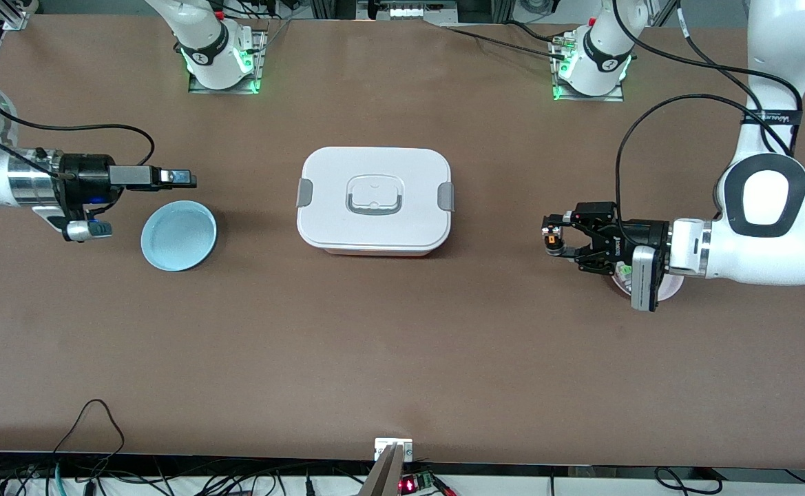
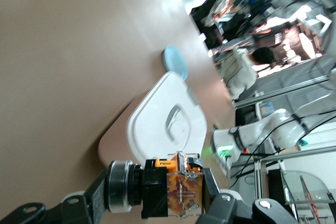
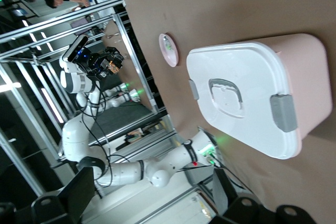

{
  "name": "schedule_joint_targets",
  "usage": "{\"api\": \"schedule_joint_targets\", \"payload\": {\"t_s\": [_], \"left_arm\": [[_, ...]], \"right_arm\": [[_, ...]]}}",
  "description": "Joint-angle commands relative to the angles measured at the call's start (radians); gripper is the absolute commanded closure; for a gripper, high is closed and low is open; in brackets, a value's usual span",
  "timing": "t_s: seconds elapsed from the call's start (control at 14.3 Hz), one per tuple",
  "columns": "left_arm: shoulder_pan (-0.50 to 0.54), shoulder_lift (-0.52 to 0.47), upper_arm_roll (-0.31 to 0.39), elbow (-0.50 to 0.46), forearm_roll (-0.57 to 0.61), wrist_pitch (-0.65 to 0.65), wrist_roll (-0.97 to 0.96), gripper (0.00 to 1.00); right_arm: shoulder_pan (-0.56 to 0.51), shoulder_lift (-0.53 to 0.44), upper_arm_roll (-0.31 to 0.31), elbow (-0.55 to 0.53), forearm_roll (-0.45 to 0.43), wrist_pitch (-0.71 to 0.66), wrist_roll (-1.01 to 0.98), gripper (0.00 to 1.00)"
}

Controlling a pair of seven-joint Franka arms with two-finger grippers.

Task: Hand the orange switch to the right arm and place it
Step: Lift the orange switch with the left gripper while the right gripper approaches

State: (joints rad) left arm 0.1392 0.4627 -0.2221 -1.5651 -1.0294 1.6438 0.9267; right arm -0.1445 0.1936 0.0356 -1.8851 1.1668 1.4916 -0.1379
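Two grippers hang in the air at either end of the white lidded box [image 1: 374,201]. Toward the right arm's end of it, the right gripper [image 1: 180,179] waits with its fingers spread, empty, over the table just beside the blue plate [image 1: 179,235]. Toward the left arm's end, the left gripper [image 1: 555,240] pinches the orange switch [image 1: 551,240] above bare table, a pink plate [image 1: 671,286] seemingly beneath its wrist.
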Motion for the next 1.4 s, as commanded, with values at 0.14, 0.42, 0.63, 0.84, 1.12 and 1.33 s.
{"api": "schedule_joint_targets", "payload": {"t_s": [0.14, 0.42, 0.63, 0.84, 1.12, 1.33], "left_arm": [[-0.007, 0.011, -0.205, 0.022, -0.169, 0.161, 0.107, 1.00], [-0.094, 0.047, -0.310, 0.024, -0.283, 0.456, 0.391, 1.00], [-0.176, 0.047, -0.313, 0.023, -0.371, 0.585, 0.466, 1.00], [-0.269, 0.057, -0.313, 0.030, -0.440, 0.698, 0.486, 1.00], [-0.378, 0.056, -0.312, 0.028, -0.481, 0.807, 0.495, 1.00], [-0.441, 0.060, -0.312, 0.030, -0.503, 0.873, 0.501, 1.00]], "right_arm": [[0.003, 0.000, 0.041, -0.026, 0.112, 0.005, 0.026, 0.00], [0.058, 0.003, 0.075, -0.025, 0.162, 0.061, 0.031, 0.00], [0.101, 0.003, 0.075, -0.025, 0.166, 0.079, 0.087, 0.00], [0.114, 0.021, 0.075, -0.025, 0.188, 0.081, 0.104, 0.00], [0.152, 0.055, 0.075, -0.022, 0.281, 0.102, 0.083, 0.00], [0.161, 0.078, 0.075, -0.019, 0.315, 0.105, 0.081, 0.00]]}}
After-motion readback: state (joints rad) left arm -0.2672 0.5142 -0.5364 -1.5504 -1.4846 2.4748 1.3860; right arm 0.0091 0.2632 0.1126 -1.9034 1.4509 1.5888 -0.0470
